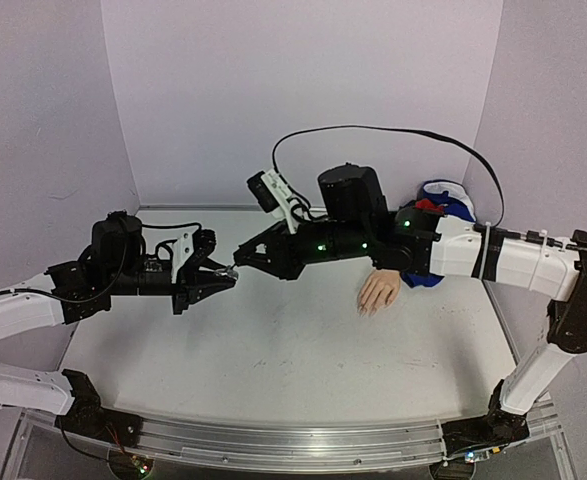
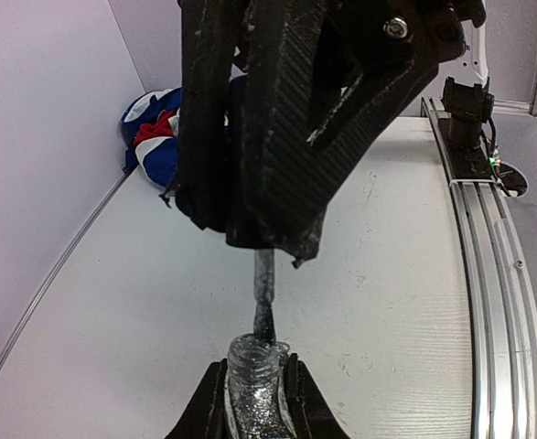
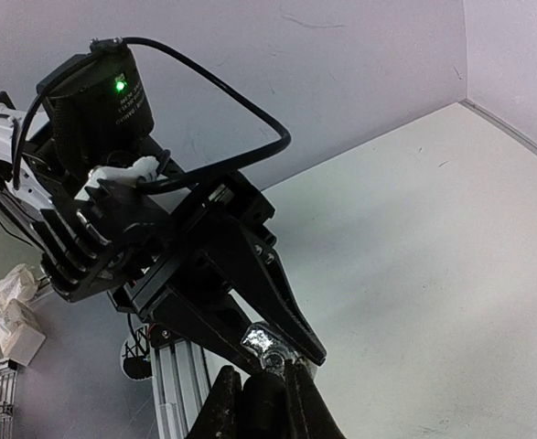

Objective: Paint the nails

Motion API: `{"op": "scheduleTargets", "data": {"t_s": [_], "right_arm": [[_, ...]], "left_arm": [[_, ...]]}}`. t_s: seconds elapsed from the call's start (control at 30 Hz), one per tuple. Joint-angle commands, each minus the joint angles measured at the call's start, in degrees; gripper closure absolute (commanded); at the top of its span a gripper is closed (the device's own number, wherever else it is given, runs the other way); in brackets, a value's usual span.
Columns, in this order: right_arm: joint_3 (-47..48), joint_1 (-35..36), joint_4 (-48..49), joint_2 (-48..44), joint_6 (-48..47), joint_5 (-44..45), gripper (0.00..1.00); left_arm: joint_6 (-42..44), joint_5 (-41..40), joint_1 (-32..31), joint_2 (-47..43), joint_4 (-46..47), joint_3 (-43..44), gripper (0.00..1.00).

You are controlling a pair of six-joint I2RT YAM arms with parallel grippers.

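Nails (image 1: 366, 309), tiny, on smooth pale mannequin hand (image 1: 381, 289)

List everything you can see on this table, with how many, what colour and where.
mannequin hand: one, pale skin colour, lying on the table right of centre, fingers toward the near edge
sleeve: one, blue, white and red, behind the hand near the back right corner
polish bottle: one, clear glass with silver glitter inside, open, gripped in the left tool
brush: one, silver-coated stem, tip in the bottle's neck, held from above by the right tool
table: one, white, under everything
left tool: one, black, shut on the polish bottle, above the table's left half
right tool: one, black, shut on the brush, meeting the left tool
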Motion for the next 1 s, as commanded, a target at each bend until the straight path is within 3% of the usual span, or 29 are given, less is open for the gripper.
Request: {"op": "scheduleTargets", "data": {"t_s": [0.0, 0.97], "right_arm": [[3.5, 0.2, 1.3, 0.6, -0.8, 0.0, 1.0], [7.9, 0.6, -2.7, 6.1, -0.6, -1.1, 1.0]], "left_arm": [[0.1, 0.3, -0.2, 0.0, 2.1, 1.3, 1.0], [0.1, 0.5, -0.4, -0.5, 2.1, 1.4, 1.0]]}}
